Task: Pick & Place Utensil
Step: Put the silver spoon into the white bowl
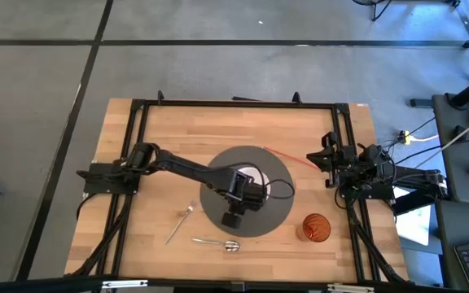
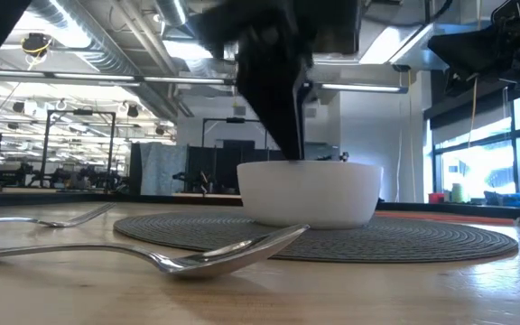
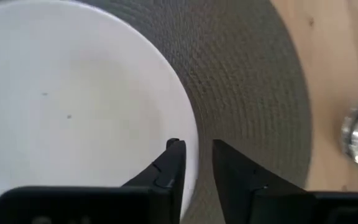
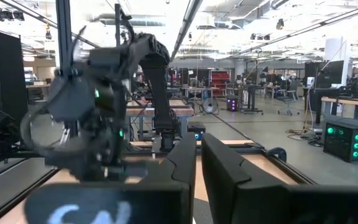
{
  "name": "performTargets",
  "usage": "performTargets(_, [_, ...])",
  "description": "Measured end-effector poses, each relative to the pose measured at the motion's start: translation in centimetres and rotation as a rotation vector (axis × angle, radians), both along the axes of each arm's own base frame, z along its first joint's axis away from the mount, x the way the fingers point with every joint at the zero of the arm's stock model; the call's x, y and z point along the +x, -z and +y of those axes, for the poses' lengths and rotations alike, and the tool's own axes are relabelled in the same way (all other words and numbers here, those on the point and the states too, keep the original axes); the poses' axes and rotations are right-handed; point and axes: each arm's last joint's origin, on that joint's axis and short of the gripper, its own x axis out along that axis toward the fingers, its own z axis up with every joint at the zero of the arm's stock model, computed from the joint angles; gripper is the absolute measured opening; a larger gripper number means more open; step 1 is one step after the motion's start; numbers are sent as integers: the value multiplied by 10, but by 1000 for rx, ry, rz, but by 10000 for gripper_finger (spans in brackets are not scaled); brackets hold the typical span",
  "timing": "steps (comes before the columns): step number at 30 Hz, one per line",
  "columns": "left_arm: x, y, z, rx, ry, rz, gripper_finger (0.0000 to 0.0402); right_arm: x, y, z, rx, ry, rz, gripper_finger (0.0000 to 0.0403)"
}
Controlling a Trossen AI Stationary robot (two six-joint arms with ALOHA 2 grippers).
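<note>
Closest lay a spoon (image 2: 215,255) on the table (image 1: 161,138) — the left tool (image 3: 197,163), narrowly parted and empty, hovered just above the bowl (image 2: 312,192) rim — it might tip it.

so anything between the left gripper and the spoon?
Only the bowl's rim. The left gripper hovers just above the edge of the white bowl on the round mat, jaws slightly apart. The spoon lies on bare wood just off the mat's near edge, fork beside it. Nothing else intervenes.
</note>
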Motion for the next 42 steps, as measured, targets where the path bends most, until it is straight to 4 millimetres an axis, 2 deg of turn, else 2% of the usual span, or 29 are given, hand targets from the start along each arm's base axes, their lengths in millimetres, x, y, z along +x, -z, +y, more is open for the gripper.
performTargets(5, [-21, -50, 5, 71, 78, -16, 76, 0, 0, 0, 0, 0, 1, 28])
performTargets(9, [-48, -102, 32, 37, 30, -215, 44, 0, 0, 0, 0, -1, 5, 28])
performTargets(12, [-81, -121, 54, 16, -4, -348, 16, 0, 0, 0, -12, -15, 6, 28])
performTargets(14, [-105, -123, 67, -24, -44, -454, 4, 0, 0, 1, -40, -30, 7, 28])
performTargets(19, [-164, -106, 85, -95, -188, -715, 3, 0, 0, 1, -60, -37, 7, 28])
performTargets(24, [-219, -74, 83, -89, -321, -849, 3, 0, 0, 1, -59, -38, 3, 28])
performTargets(28, [-249, -48, 79, -75, -497, -907, 1, 0, 0, 1, -59, -38, -1, 28])
performTargets(31, [-262, -31, 76, -41, -611, -909, 3, 0, 0, 1, -60, -37, 0, 28])
performTargets(38, [-272, 15, 65, 42, -664, -883, 2, 0, 0, 1, -59, -37, 0, 28])
performTargets(42, [-276, 27, 63, 65, -675, -946, 2, 0, 0, 1, -61, -37, 0, 28])
